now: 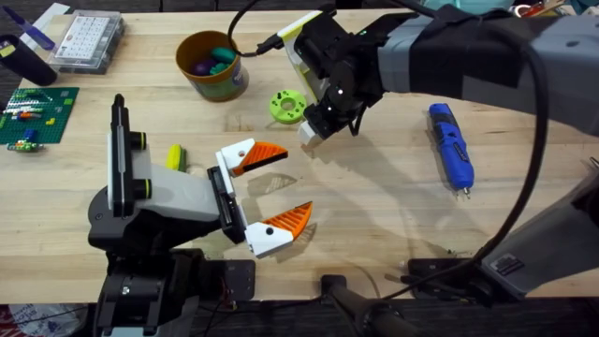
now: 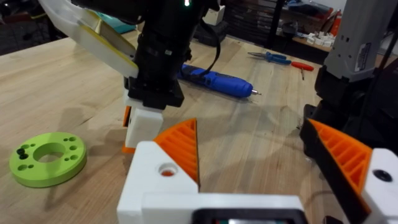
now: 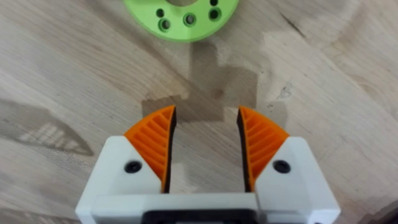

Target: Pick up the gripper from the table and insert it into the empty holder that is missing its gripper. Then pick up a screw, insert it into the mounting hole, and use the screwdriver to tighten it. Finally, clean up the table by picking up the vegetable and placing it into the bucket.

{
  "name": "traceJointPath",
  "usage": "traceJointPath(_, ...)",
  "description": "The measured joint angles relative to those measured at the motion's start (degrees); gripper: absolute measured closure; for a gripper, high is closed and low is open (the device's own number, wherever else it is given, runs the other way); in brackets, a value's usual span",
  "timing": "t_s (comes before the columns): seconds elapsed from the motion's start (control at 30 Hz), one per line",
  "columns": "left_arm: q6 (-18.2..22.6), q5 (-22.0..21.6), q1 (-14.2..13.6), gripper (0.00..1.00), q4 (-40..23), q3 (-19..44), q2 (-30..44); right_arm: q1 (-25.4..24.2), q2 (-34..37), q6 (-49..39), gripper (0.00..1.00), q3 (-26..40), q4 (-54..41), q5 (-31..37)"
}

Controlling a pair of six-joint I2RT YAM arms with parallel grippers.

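Wood tabletop [image 1: 374, 201] — both hands spread, empty. Right hand [image 3: 205, 146] hovers beside green disc [image 1: 288, 105]; screwdriver [image 1: 451, 145] well apart — a misaimed descent risks nudging the disc. Left hand [image 1: 271, 192] idle.

You are at a workshop or robotics lab bench: a wooden table [image 1: 374, 197] carries a clear parts box [image 1: 87, 40], a blue screwdriver [image 1: 451, 145] and a green printed disc [image 1: 288, 104]. The left wrist view shows pliers [image 2: 280, 59] lying loose on the table near its far edge and, behind it, dark shelving [image 2: 261, 18] stacked with gear.
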Motion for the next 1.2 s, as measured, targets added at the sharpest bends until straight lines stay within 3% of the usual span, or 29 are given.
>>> traceJointPath(0.43,-0.1,0.0,0.0,0.012,0.2,0.0,0.0,0.0,0.0,0.0,0.451,0.0,-2.9,-0.5)
traceJointPath(0.67,-0.1,0.0,0.0,0.012,0.1,0.0,0.0,0.0,-1.7,0.7,0.451,-0.1,-9.6,-0.5)
traceJointPath(1.2,-0.1,0.0,0.0,0.012,0.1,0.0,0.0,0.0,-30.7,1.4,0.451,-0.1,-19.1,-0.7)
